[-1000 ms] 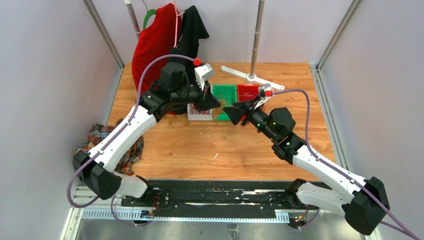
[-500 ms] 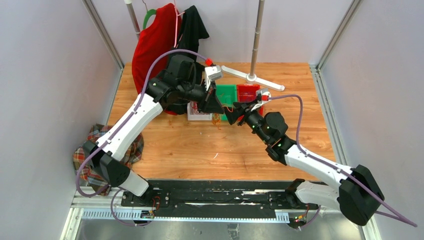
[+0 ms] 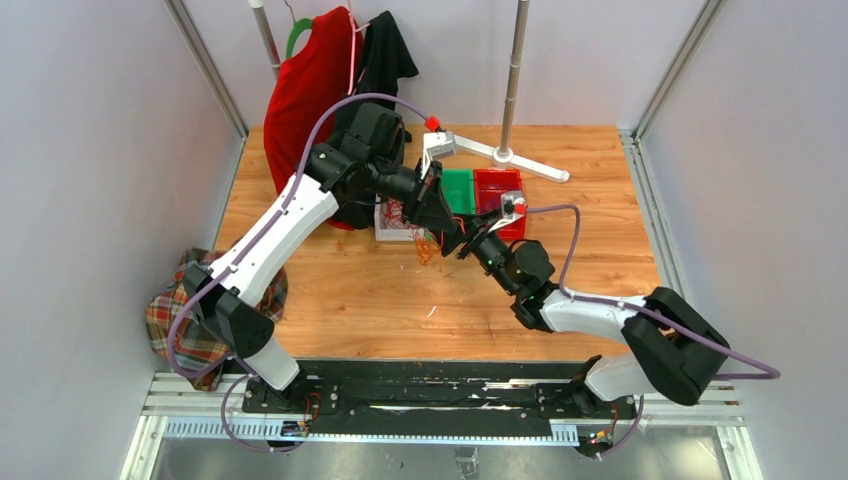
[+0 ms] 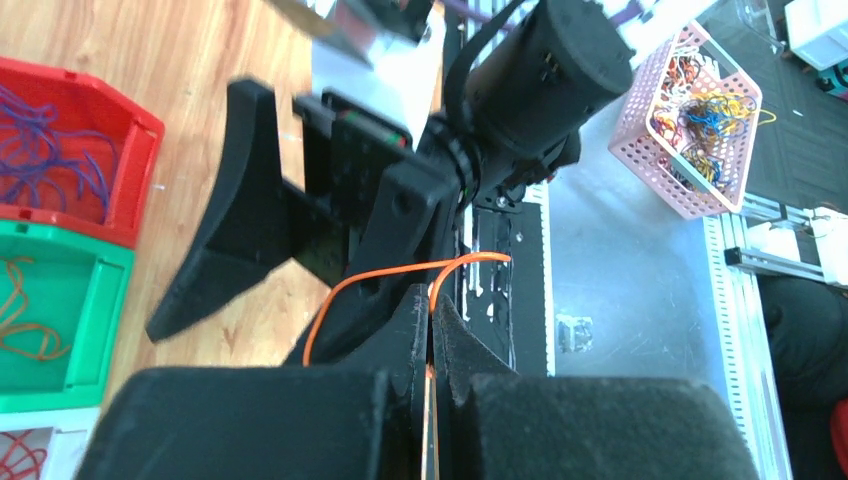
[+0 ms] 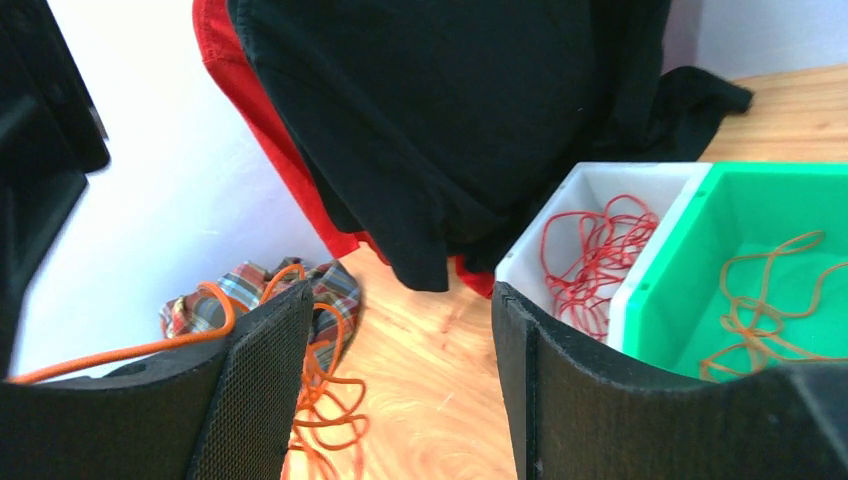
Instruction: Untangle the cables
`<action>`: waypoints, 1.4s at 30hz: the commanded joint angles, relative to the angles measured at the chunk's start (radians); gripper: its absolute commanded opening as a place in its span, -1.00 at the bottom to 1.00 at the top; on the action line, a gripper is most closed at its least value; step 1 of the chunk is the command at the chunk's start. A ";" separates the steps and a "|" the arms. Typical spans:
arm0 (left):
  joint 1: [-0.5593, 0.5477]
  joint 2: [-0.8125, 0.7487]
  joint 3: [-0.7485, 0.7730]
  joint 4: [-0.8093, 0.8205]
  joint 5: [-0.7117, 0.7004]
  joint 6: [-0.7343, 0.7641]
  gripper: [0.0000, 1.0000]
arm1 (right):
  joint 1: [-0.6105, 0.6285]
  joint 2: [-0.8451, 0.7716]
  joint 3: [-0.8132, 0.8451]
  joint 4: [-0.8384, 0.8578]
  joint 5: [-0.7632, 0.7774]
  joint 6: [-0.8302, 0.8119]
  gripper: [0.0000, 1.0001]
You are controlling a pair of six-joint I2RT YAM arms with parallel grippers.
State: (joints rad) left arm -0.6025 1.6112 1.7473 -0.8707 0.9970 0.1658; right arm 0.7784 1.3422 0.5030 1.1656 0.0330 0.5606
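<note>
Cables (image 5: 322,392), thin orange looping curls.

— What are you made of?
— White links (image 3: 270,235), black joints (image 3: 680,345), black mesh-faced fingers (image 5: 255,400).
— Wiring?
— A purple hose (image 3: 330,115) runs along each arm. There's a red plug (image 3: 432,122) at my left wrist, I think.

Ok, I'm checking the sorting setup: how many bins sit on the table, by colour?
White bin: 1
Green bin: 1
Red bin: 1
Total: 3
</note>
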 commanded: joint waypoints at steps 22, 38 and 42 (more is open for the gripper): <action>-0.036 -0.004 0.105 -0.079 -0.149 0.166 -0.99 | 0.035 -0.261 -0.152 -0.053 0.145 -0.008 0.40; -0.079 0.012 0.105 -0.079 -0.124 0.158 -0.99 | 0.056 0.071 -0.033 0.266 0.149 0.134 0.44; -0.082 0.012 0.133 -0.079 -0.105 0.137 -0.99 | 0.080 0.101 0.015 0.217 0.175 0.100 0.45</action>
State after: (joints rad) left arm -0.6739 1.6127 1.8507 -0.9474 0.8524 0.3225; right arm 0.8253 1.4258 0.4541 1.3426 0.1738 0.6727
